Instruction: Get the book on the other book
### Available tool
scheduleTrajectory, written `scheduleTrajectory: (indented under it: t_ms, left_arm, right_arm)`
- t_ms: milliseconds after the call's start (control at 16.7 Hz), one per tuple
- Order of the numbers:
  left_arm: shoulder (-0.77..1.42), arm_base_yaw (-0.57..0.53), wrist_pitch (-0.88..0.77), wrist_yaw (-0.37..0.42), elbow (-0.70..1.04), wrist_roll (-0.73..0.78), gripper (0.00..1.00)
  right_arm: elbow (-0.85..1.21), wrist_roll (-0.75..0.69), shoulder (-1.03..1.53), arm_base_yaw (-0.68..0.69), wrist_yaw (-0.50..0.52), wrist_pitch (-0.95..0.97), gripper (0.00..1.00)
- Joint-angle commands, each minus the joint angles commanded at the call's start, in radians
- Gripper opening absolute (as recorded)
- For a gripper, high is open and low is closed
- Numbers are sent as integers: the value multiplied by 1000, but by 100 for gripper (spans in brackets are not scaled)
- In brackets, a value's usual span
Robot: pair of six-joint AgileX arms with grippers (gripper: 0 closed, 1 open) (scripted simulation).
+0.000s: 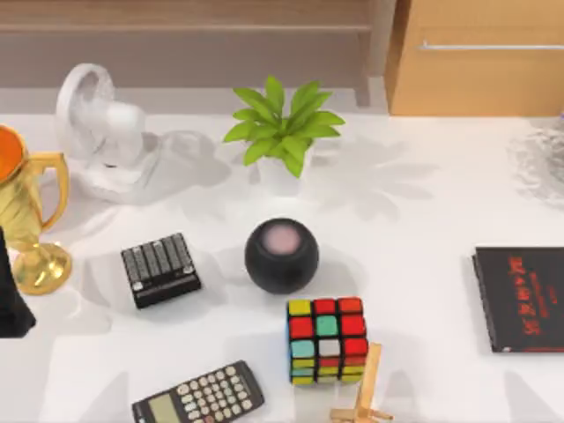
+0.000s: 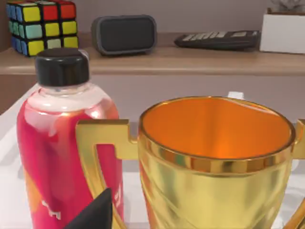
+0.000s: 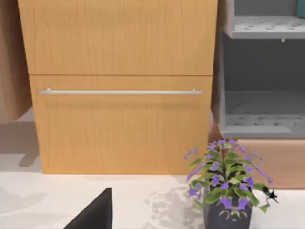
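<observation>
White tabletop, cluttered. My left arm is parked at the left edge beside the trophy; finger state cannot be determined. Far across from it, the black book lies flat. Teal book: likely stiff, heavy; grip across its page edges.

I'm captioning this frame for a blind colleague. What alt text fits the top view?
A white table seen from above: a thin black book with red lettering lies at the right edge. Left of it are a Rubik's cube, a round black speaker, a calculator, a small black box with grey ridges, a potted green plant, a white fan and a gold trophy cup.
</observation>
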Motion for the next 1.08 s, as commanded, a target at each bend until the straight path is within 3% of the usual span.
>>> scheduleTrajectory:
  t_ms: [240,480,1080]
  left_arm:
    - [0,0,0,0,0,0,100]
    - [0,0,0,0,0,0,100]
    - [0,0,0,0,0,0,100]
  right_arm:
    - [28,0,31,-10,-9,13,100]
    - [192,-1,219,-64,-60,82,100]
    - [890,-4,1262,-293,-272,366,100]
